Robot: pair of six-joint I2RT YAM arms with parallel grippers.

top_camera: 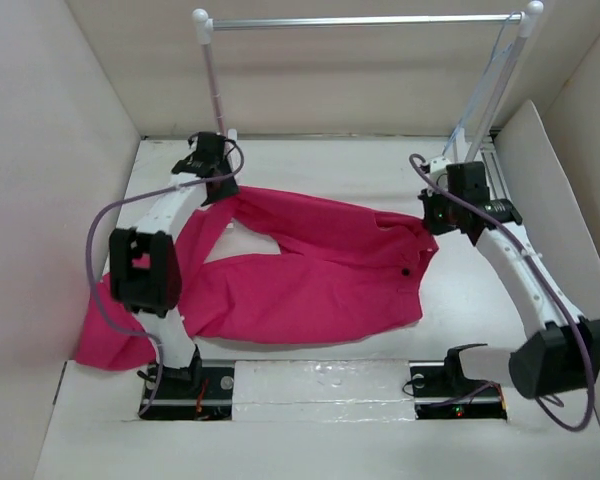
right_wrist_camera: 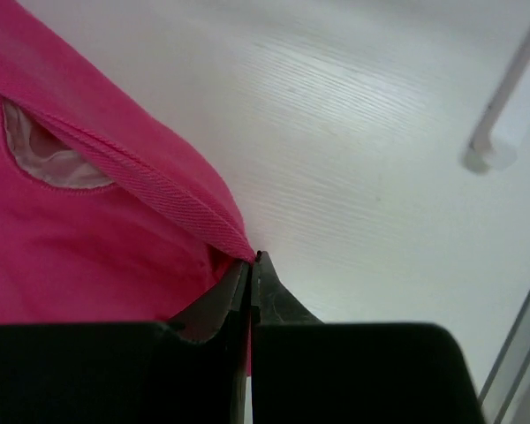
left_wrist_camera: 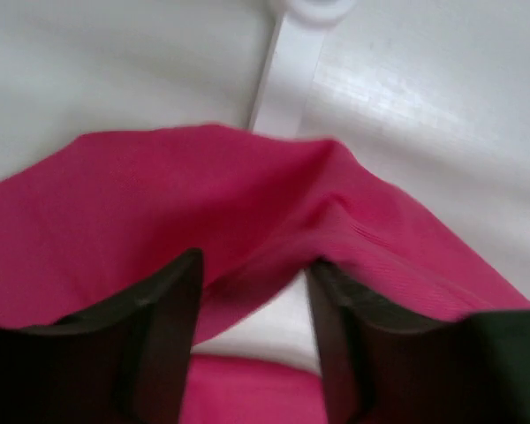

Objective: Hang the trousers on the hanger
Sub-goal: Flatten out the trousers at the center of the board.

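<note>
The magenta trousers lie spread across the table, one leg end at the near left edge. My left gripper sits at the far left over a leg fold. In the left wrist view it is open, with the cloth lying loose between and beyond the fingers. My right gripper is at the waist end on the right. It is shut on the waistband edge of the trousers. The thin pale hanger hangs from the rail by the right post.
A white-posted rack with a silver rail stands at the back. Its left foot lies just beyond the left gripper, and its right foot is near the right gripper. White walls enclose the table on three sides.
</note>
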